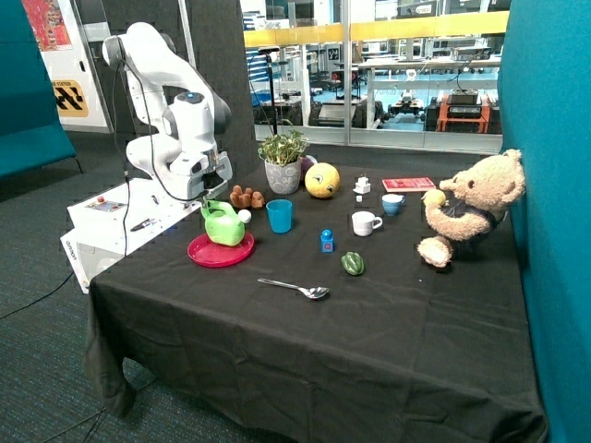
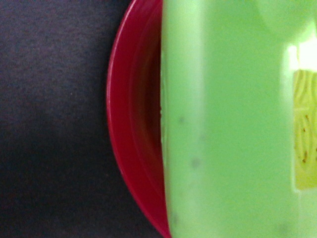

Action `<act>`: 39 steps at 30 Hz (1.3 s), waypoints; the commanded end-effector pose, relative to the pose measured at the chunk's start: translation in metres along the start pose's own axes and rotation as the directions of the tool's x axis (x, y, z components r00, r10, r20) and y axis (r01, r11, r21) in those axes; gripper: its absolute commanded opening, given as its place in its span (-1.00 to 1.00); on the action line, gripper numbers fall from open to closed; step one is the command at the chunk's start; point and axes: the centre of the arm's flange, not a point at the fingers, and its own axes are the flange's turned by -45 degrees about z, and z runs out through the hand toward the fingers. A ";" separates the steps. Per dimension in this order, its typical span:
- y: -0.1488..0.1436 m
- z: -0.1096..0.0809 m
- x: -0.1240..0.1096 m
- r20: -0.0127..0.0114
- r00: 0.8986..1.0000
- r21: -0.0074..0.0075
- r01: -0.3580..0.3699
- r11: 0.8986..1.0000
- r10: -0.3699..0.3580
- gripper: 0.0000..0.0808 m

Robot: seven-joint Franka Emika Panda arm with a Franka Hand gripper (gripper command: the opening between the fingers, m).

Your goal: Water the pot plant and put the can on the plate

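My fingers sit at the can, their grip unreadable; it rests on the plate, so next I let go and lift away.

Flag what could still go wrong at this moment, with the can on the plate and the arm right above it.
1. The pincer sits at the can's handle; lifting away without a clean release could drag or tip the can.
2. The can sits toward the plate's back, not centred, so a nudge might slide it off the rim.
3. The blue cup stands close beside the can's spout; a sideways retreat might knock it.
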 end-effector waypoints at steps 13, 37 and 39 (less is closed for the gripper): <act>-0.008 0.006 0.012 0.003 1.000 0.003 0.028 1.000 -0.028 0.00; -0.004 0.007 0.010 0.003 1.000 0.003 0.029 1.000 -0.029 0.81; -0.004 0.007 0.010 0.003 1.000 0.003 0.031 1.000 -0.031 0.80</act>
